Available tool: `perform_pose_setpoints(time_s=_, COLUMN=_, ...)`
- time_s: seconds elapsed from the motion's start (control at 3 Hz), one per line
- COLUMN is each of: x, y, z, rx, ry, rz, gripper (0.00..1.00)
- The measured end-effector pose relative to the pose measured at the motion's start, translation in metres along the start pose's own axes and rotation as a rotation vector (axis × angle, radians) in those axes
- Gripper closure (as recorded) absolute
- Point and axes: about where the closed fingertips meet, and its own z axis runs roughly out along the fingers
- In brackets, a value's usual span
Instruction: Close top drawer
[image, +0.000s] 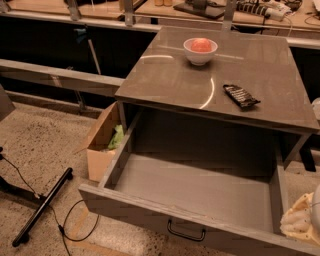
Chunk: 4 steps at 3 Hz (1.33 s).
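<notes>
honestly the top drawer (200, 190) sits wide open under the tabletop. i'd press flat on its front next to the handle (186, 232) and push straight in so it doesn't jam. gripper (301, 226) is cut off at the lower right edge, beside the drawer's right corner. can't tell if it's open or closed.

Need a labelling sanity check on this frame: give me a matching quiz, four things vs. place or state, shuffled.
Things:
1. bowl
2. drawer
3. box
4. gripper

Place or state:
A. on the floor, left of the cabinet
B. at the view's lower right edge, by the drawer's right front corner
C. pulled open
D. on the cabinet top

Pairs: 1-D, 2-C, 3-A, 4-B.
</notes>
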Motion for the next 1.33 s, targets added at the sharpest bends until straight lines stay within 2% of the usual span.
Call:
perform_pose_setpoints(time_s=0.33, x=0.013, y=0.017, z=0.015, rx=-0.005, ry=0.01, rz=-0.012, gripper=1.0)
perform_pose_setpoints(time_s=0.67, x=0.021, y=0.034, z=0.033, rx=-0.01, ry=-0.008, rz=-0.049, gripper=1.0)
perform_pose_setpoints(time_s=1.33, x=0.026, y=0.079, z=0.067, rx=-0.001, ry=-0.13, rz=-0.124, gripper=1.0)
